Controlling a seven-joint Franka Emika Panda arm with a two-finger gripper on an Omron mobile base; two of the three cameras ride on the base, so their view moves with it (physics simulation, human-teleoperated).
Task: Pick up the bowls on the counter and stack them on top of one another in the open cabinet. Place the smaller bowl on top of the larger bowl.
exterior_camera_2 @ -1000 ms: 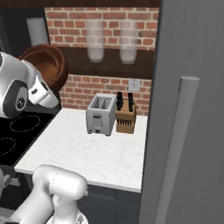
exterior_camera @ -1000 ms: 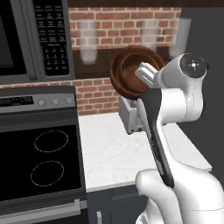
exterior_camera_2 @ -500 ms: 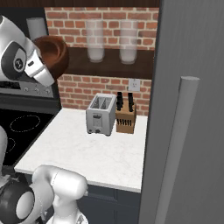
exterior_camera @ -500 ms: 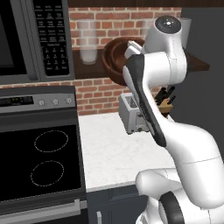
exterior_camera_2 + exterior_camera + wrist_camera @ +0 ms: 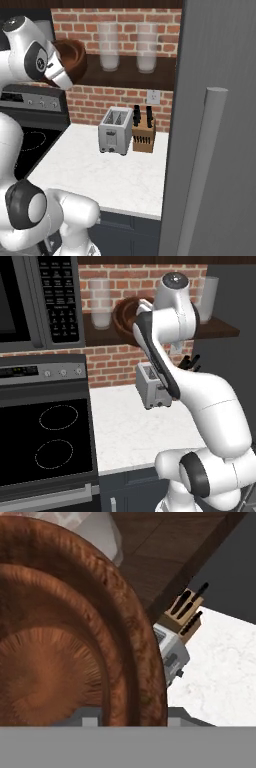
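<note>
Tall grey fridge side (image 5: 220,125) along the right of the right base view, long handle down its front. White marbled worktop (image 5: 130,426) beside a black glass stovetop (image 5: 45,441), microwave (image 5: 35,301) above that. Dark wooden open shelf (image 5: 130,75) with red brick behind, carrying three frosted glass jars (image 5: 109,47). White arm (image 5: 170,356) raised up to shelf height, hand close to the shelf's left part. On the worktop against the brick wall, a silver toaster (image 5: 115,131) with a wooden knife block (image 5: 143,135) just beside it on its right. At shelf level, larger bowl (image 5: 72,59) seen partly behind the arm's hand, tilted, its opening turned toward the hand; held in the jaws. In the hand view, larger bowl's rim (image 5: 135,627) sweeping across the left, smaller bowl (image 5: 45,677) nested inside it, concentric rings visible, toaster and knife block far below past the rim. Jaws visible at the bottom of the hand view, clenched on the bowl.
</note>
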